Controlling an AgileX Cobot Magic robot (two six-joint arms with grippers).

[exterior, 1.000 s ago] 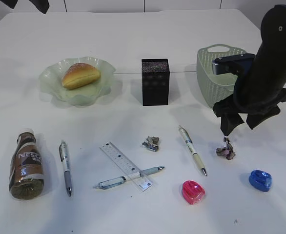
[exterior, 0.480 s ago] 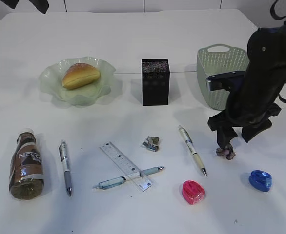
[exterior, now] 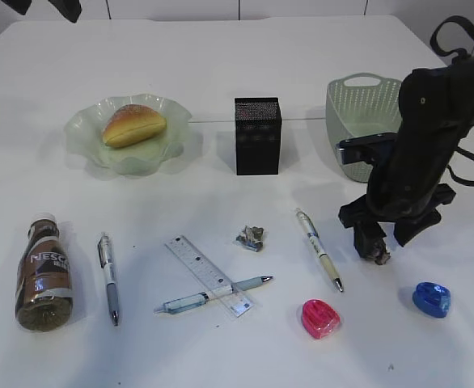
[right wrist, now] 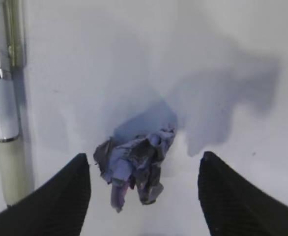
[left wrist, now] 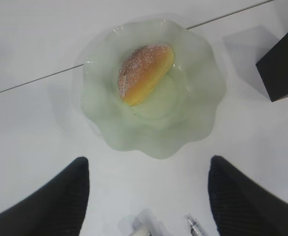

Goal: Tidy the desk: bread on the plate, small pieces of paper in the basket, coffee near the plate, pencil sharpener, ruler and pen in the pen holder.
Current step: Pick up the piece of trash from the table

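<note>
My right gripper (exterior: pixel 387 240) is open and low over the table, a finger on each side of a purple-grey crumpled paper (exterior: pixel 378 256). In the right wrist view the paper (right wrist: pixel 134 164) lies on the table between the open gripper's (right wrist: pixel 143 162) fingers, apart from both. A second crumpled paper (exterior: pixel 251 238) lies mid-table. The bread (exterior: pixel 133 124) lies on the green plate (exterior: pixel 87 144). My left gripper (exterior: pixel 43 8) is high at the back left, open and empty; its wrist view shows the gripper (left wrist: pixel 148 164) above the plate (left wrist: pixel 193 123) and bread (left wrist: pixel 144 73).
A black pen holder (exterior: pixel 257 136) and a green basket (exterior: pixel 358 113) stand at the back. The coffee bottle (exterior: pixel 44 275) lies at the front left. Three pens (exterior: pixel 108 277) (exterior: pixel 213 295) (exterior: pixel 319 248), a ruler (exterior: pixel 209 275), a pink sharpener (exterior: pixel 320 317) and a blue sharpener (exterior: pixel 431 298) lie along the front.
My right arm has come down and the open gripper has dropped around the crumpled paper. The left arm and the other things have not moved.
</note>
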